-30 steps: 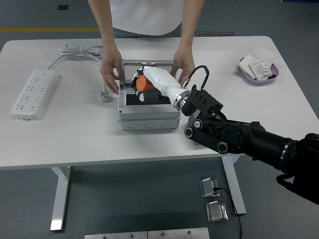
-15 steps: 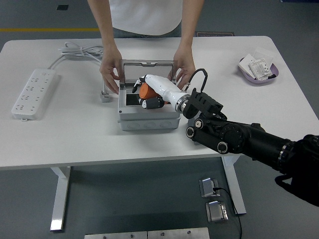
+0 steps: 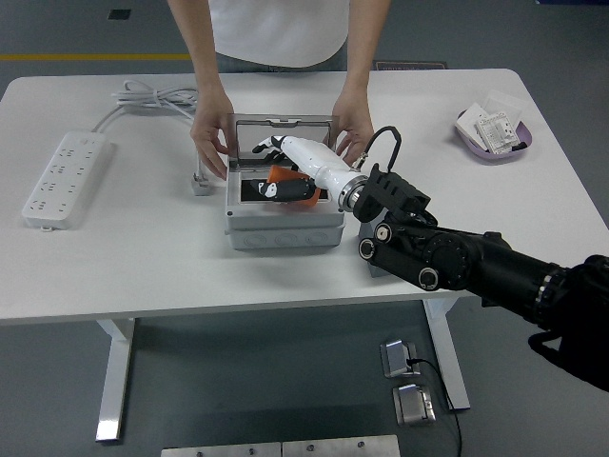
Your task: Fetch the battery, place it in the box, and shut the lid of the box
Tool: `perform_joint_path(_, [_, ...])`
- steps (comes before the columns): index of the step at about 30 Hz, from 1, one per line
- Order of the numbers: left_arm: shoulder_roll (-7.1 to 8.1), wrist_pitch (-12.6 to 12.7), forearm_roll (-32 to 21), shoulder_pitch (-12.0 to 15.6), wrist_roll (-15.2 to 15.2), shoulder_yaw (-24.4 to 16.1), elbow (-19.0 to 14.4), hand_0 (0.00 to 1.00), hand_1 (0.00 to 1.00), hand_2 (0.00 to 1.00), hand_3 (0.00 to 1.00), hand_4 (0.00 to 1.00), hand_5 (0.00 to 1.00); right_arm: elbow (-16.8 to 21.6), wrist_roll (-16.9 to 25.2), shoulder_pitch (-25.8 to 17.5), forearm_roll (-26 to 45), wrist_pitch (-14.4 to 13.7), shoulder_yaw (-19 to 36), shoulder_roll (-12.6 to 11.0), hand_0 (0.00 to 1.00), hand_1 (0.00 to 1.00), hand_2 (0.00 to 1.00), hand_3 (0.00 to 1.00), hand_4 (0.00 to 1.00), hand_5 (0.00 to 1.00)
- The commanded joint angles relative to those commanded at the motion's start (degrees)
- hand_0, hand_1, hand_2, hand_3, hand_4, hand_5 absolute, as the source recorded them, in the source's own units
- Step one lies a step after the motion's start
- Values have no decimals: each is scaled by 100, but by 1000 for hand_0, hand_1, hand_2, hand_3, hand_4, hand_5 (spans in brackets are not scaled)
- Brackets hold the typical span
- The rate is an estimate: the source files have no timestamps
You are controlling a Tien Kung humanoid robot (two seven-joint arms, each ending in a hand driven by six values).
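Observation:
A grey box (image 3: 285, 233) stands at the table's middle with its clear lid (image 3: 283, 122) raised upright at the back. The orange and black battery (image 3: 283, 178) lies tilted inside the box. My right hand (image 3: 285, 157), white with dark fingertips, reaches over the box from the right. Its fingers (image 3: 266, 146) are spread just above the battery and no longer wrap it. A person at the far side holds the box's back corners with one hand (image 3: 211, 138) on the left and the other hand (image 3: 352, 129) on the right. My left arm is out of view.
A white power strip (image 3: 62, 176) lies at the left, with its cable (image 3: 152, 95) coiled at the back and a plug (image 3: 200, 183) next to the box. A purple tray (image 3: 493, 133) with small packs sits at the right back.
My right hand lowered the battery into the box and its fingers opened. The person's hands stayed on the box.

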Motion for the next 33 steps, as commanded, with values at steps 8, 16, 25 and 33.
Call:
perform_joint_path(8, [-18,-12,59,-16,23,-16,-1,633,688,608,598,630,73,132,8,-46,-54,-29,127,-107,658,715,708,820,900,696])
perform_joint_path(16, [-53,-8,80,37,44,-65,-6,632,687,602,594,610,47,965,-327,-129,-435,158,610,-511,668,689,689,807,914,680])
perform_joint_path(25, [-51,-14,222,33,89,-180,-13,632,687,601,594,610,45,1259,-468,266,-238,370,781,-707,655,659,673,794,923,688])
perform_joint_path(33, [-9,-39,349,-29,129,-246,-20,632,687,601,592,601,36,269,-270,846,531,541,265,-502,572,630,652,792,918,711])
